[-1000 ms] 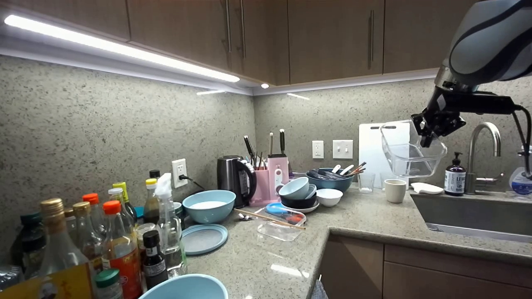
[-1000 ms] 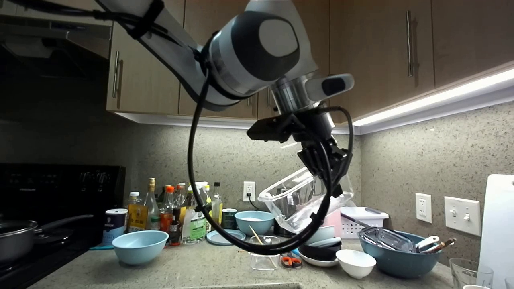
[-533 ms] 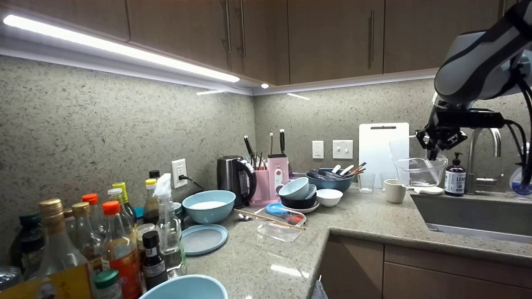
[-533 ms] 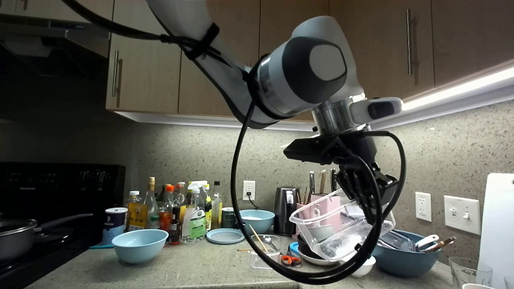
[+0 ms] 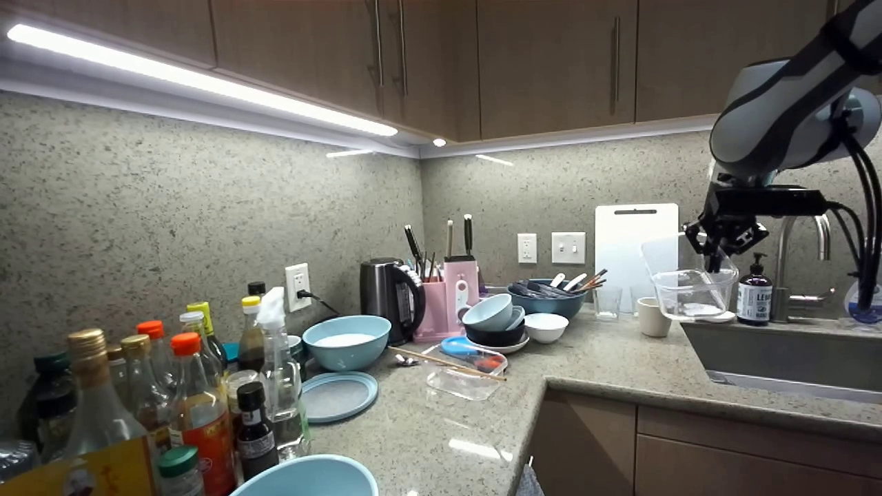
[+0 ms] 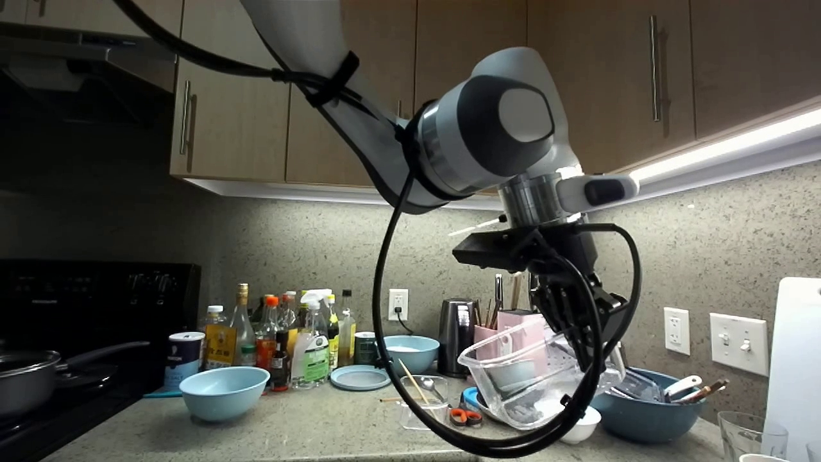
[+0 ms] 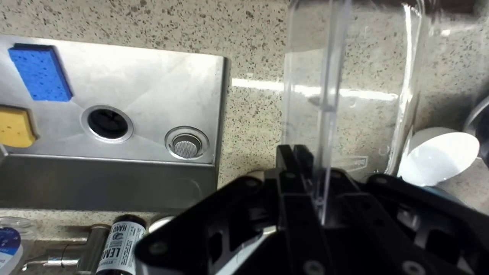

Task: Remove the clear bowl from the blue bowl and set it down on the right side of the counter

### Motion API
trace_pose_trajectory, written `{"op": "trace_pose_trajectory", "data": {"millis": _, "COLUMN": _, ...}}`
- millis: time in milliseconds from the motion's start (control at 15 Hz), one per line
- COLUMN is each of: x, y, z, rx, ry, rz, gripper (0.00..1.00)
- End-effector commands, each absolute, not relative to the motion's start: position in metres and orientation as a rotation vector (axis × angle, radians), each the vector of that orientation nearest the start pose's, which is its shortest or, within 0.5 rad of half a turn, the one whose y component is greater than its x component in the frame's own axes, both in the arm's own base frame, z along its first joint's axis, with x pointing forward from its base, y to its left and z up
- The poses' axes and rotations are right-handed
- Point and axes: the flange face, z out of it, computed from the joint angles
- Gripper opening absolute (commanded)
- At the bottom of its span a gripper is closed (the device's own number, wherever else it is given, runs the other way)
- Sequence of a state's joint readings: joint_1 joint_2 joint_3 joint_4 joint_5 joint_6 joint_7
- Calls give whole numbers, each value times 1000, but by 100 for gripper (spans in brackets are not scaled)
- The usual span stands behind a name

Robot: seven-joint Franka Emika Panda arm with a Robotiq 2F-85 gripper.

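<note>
By the sink (image 5: 778, 348), the clear bowl (image 5: 689, 296) hangs a bit lower now, fingers (image 7: 292, 183) clamped on its side, so set-down on the ctr (image 5: 586, 351) is prob. next.

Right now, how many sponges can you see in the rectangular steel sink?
2, both in the rectangular steel sink in the wrist view: a blue rectangular sponge and, lower in the picture at its left edge, a yellow block-shaped sponge. More may be hidden beyond that edge.
</note>
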State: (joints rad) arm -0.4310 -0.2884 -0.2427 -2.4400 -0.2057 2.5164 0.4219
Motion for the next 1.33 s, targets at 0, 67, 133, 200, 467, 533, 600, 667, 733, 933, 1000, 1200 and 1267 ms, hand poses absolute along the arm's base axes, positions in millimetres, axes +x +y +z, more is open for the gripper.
{"op": "trace_pose_trajectory", "data": {"millis": 0, "x": 409, "y": -321, "z": 416, "rx": -2879, "ry": 1530, "rz": -386, "gripper": 7}}
{"op": "trace_pose_trajectory", "data": {"millis": 67, "x": 415, "y": -328, "z": 409, "rx": -2887, "ry": 1529, "rz": -344, "gripper": 7}}
{"op": "trace_pose_trajectory", "data": {"millis": 133, "x": 423, "y": -337, "z": 402, "rx": -2892, "ry": 1541, "rz": -313, "gripper": 7}}
{"op": "trace_pose_trajectory", "data": {"millis": 200, "x": 430, "y": -346, "z": 396, "rx": -2895, "ry": 1552, "rz": -295, "gripper": 7}}
{"op": "trace_pose_trajectory", "data": {"millis": 467, "x": 454, "y": -380, "z": 375, "rx": -2880, "ry": 1590, "rz": -251, "gripper": 7}}
{"op": "trace_pose_trajectory", "data": {"millis": 533, "x": 458, "y": -385, "z": 372, "rx": -2856, "ry": 1596, "rz": -250, "gripper": 7}}
{"op": "trace_pose_trajectory", "data": {"millis": 600, "x": 461, "y": -388, "z": 371, "rx": -2839, "ry": 1608, "rz": -245, "gripper": 7}}
{"op": "trace_pose_trajectory", "data": {"millis": 667, "x": 453, "y": -381, "z": 369, "rx": -2858, "ry": 1621, "rz": -269, "gripper": 7}}
{"op": "trace_pose_trajectory", "data": {"millis": 733, "x": 458, "y": -385, "z": 366, "rx": -2850, "ry": 1630, "rz": -266, "gripper": 7}}
{"op": "trace_pose_trajectory", "data": {"millis": 933, "x": 463, "y": -389, "z": 364, "rx": -2844, "ry": 1638, "rz": -263, "gripper": 7}}
{"op": "trace_pose_trajectory", "data": {"millis": 1000, "x": 464, "y": -389, "z": 364, "rx": -2844, "ry": 1638, "rz": -264, "gripper": 7}}
{"op": "trace_pose_trajectory", "data": {"millis": 1200, "x": 473, "y": -396, "z": 354, "rx": -2850, "ry": 1666, "rz": -210, "gripper": 8}}
{"op": "trace_pose_trajectory", "data": {"millis": 1267, "x": 477, "y": -399, "z": 348, "rx": -2855, "ry": 1664, "rz": -188, "gripper": 8}}
